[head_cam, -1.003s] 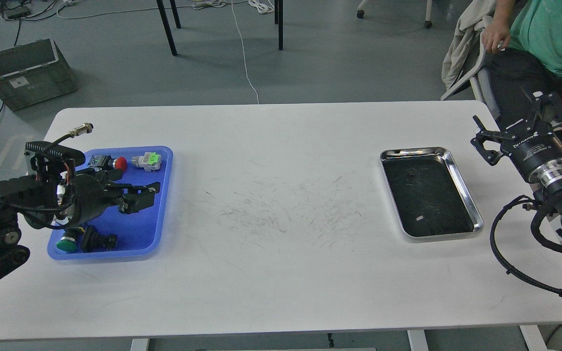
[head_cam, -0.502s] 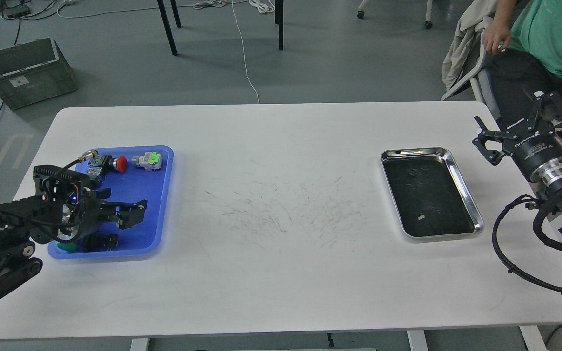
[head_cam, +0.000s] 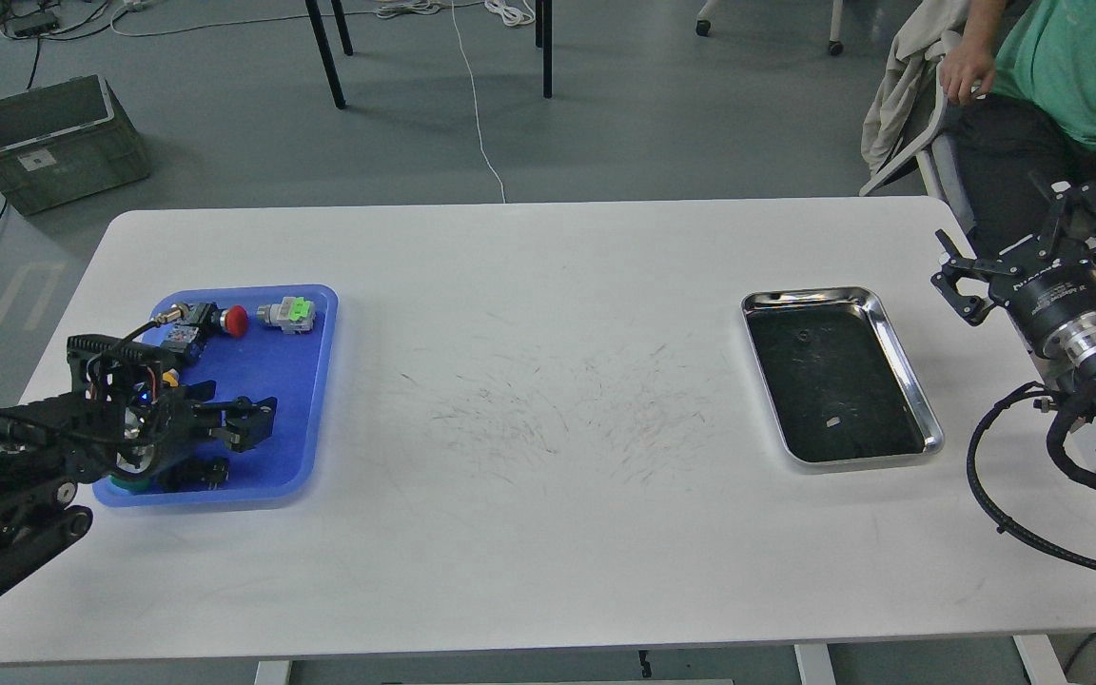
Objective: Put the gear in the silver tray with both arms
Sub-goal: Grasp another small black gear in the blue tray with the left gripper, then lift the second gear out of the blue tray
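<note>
The silver tray (head_cam: 893, 339) lies on the right part of the white table, its dark floor bare except for a small white speck. My left gripper (head_cam: 251, 422) hangs low over the near half of the blue plastic tray (head_cam: 272, 371), its fingers apart and nothing seen between them. My right gripper (head_cam: 1014, 243) is off the table's right edge, to the right of the silver tray and above table level, fingers spread wide and empty. I cannot pick out a gear among the small parts in the blue tray.
The blue tray holds a red push button (head_cam: 235, 321), a grey and green part (head_cam: 288, 313), a black part (head_cam: 198, 472) and a green button (head_cam: 132, 486) partly under my left arm. A seated person (head_cam: 1071, 67) is behind the right arm.
My left gripper has drawn back and sunk towards the near left of the blue tray, uncovering the parts at its far end. My right gripper has shifted slightly right and down.
</note>
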### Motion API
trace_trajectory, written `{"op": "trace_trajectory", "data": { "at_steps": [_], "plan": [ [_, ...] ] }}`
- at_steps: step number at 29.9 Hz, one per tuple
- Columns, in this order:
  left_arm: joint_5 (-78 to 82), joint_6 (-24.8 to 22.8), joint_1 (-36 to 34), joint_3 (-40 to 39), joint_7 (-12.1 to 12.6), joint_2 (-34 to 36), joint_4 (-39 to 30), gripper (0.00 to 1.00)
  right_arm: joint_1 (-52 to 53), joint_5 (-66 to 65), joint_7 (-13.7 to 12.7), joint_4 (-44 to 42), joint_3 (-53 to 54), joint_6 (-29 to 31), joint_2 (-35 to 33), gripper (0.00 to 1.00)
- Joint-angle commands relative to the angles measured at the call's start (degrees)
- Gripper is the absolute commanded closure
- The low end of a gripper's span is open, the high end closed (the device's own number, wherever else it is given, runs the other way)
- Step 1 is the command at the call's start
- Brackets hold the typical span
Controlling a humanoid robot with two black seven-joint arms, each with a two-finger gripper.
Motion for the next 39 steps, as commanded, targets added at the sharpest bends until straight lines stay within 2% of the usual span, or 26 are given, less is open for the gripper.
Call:
{"op": "trace_trajectory", "data": {
  "at_steps": [1,3,6,10,16,24,30,32,34,39],
  "plan": [
    [0.0,-0.35,0.1,0.06,-0.09,-0.18,0.29,0.33,0.0,0.0,0.0,-0.03,0.01,0.01,-0.01,0.02],
    [0.08,-0.62,0.1,0.4,-0.26,-0.18,0.29,0.38,-0.09,0.0,0.0,-0.03,-0.08,0.01,-0.01,0.02],
    [-0.09,-0.35,-0.78,3.82,-0.53,0.0,0.29,0.55,-0.26,0.0,0.0,-0.03,-0.08,0.01,0.08,0.01],
    [-1.32,-0.35,-2.1,4.89,-0.53,-0.09,0.29,0.6,-0.44,0.0,0.0,-0.03,-0.08,0.01,-0.01,0.01],
    [-2.38,-0.71,-2.45,4.89,-0.79,0.26,0.29,0.9,-0.35,-0.09,0.09,-0.03,-0.08,0.01,0.08,0.01],
    [-5.62,-1.76,-7.71,4.8,-0.79,1.75,-1.64,0.93,0.0,-0.09,0.0,-0.03,-0.08,0.01,-0.01,0.01],
    [-6.07,-6.33,-15.71,4.01,0.26,5.71,-11.03,0.93,0.0,-0.09,0.0,-0.03,-0.08,0.01,-0.01,0.01],
    [-7.2,-6.86,-18.43,4.01,1.75,5.27,-14.29,0.93,0.0,0.0,0.0,-0.03,-0.08,0.01,-0.01,0.01],
    [-9.4,-7.12,-20.9,4.1,4.47,3.61,-17.1,0.93,0.0,-0.09,0.0,-0.03,0.01,0.01,-0.27,0.01],
    [-11.17,-6.77,-23.72,4.54,7.64,-8.77,-17.47,0.93,0.09,-0.09,0.0,-0.11,0.01,0.01,-0.88,0.01]
  ]
}}
